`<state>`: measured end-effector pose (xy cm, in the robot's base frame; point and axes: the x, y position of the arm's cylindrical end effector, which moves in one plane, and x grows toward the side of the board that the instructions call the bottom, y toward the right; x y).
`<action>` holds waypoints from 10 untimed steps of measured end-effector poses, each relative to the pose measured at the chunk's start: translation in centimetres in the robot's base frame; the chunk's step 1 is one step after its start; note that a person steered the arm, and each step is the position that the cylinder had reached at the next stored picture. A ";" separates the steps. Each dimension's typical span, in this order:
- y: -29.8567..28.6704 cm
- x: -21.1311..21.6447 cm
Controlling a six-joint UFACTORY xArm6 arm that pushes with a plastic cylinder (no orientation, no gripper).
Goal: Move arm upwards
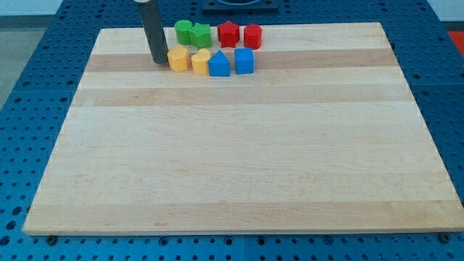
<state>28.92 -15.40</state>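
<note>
The wooden board [239, 159] fills the view's bottom, lying on a blue perforated table [29, 43]. Toward the view's top stands a row: yellow hexagonal block [177, 58], yellow block [201, 61], blue house-shaped block [219, 64], blue cube [244, 60]. My tip [159, 61] rests just left of the yellow hexagonal block, about touching it. Behind them sit green cylinder [184, 30], green block [201, 34], red star-shaped block [228, 33], red cylinder [252, 35]. The rod ends plainly, without jaws.
</note>
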 end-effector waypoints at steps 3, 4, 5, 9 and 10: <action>0.2 0.6; 0.1 0.7; -3.0 -0.5; -5.6 -9.7; -5.3 -9.8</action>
<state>19.17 -20.68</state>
